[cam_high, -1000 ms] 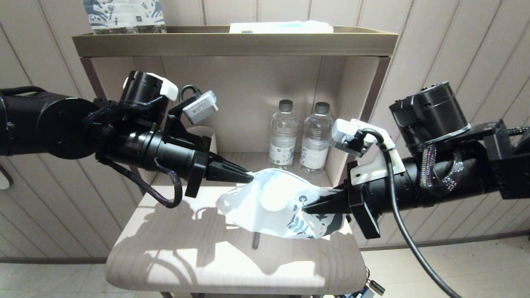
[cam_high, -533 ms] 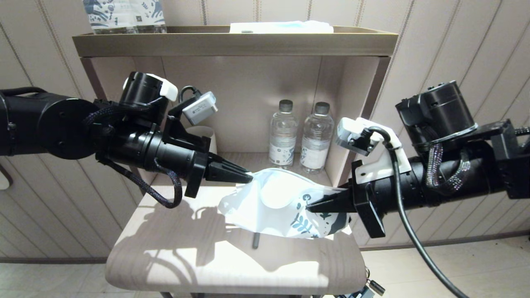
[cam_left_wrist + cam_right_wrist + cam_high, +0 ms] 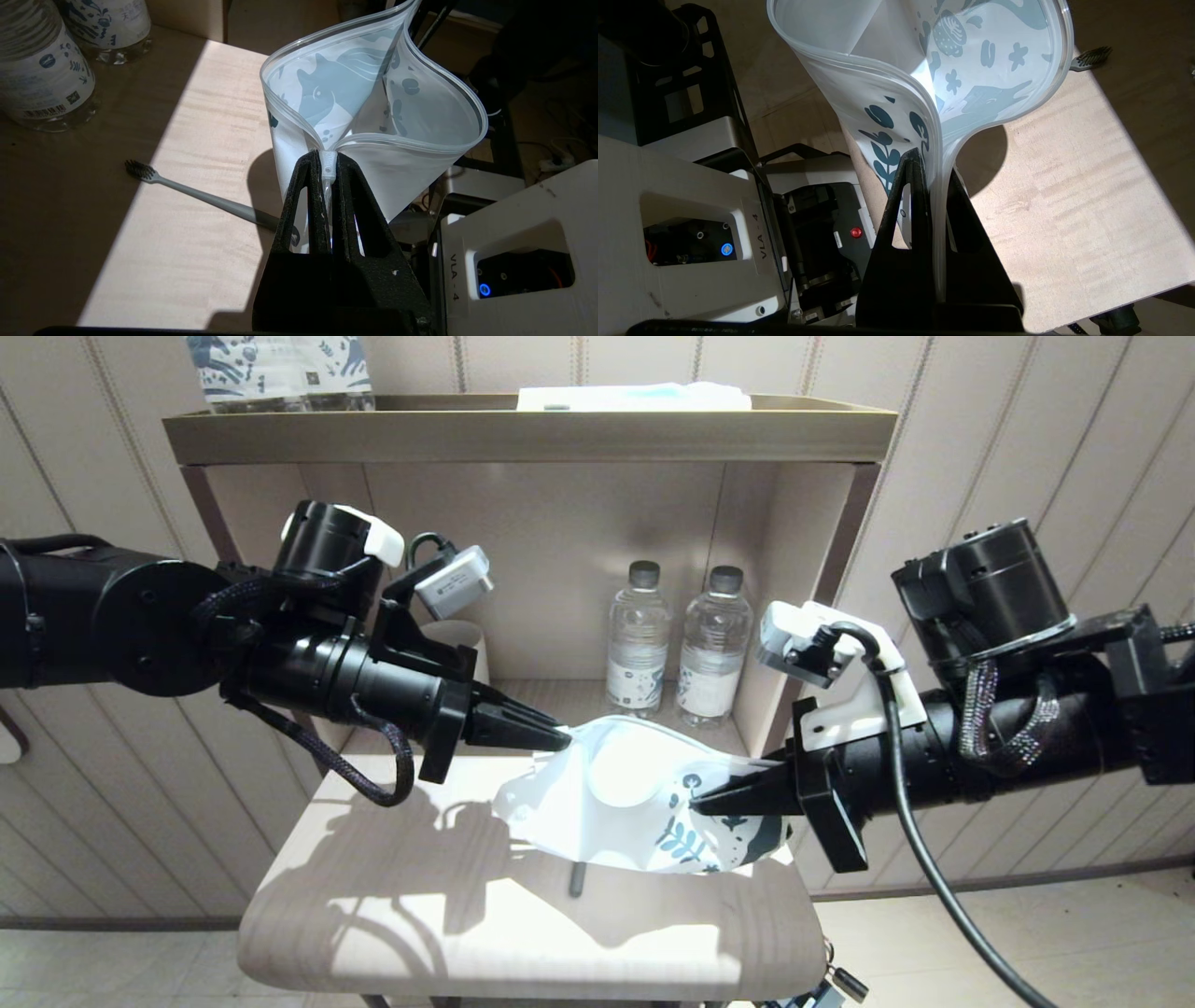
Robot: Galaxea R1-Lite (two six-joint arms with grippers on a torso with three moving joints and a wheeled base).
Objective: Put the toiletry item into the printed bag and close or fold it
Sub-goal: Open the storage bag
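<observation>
"VLA - 4" reads on the white robot housing [image 3: 518, 261], seen below the table edge in both wrist views [image 3: 691, 224]. Water bottle labels [image 3: 39, 70] at far side carry a QR code + barcode; their small print isn't readable.

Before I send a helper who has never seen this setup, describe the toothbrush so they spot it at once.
On the pale wooden tabletop before the shelf, look under the white blue-printed plastic pouch. The thin grey toothbrush lies flat there, partly hidden. Unlike the upright clear water bottles nearby, it is a slim stick with a small dark bristle head.
</observation>
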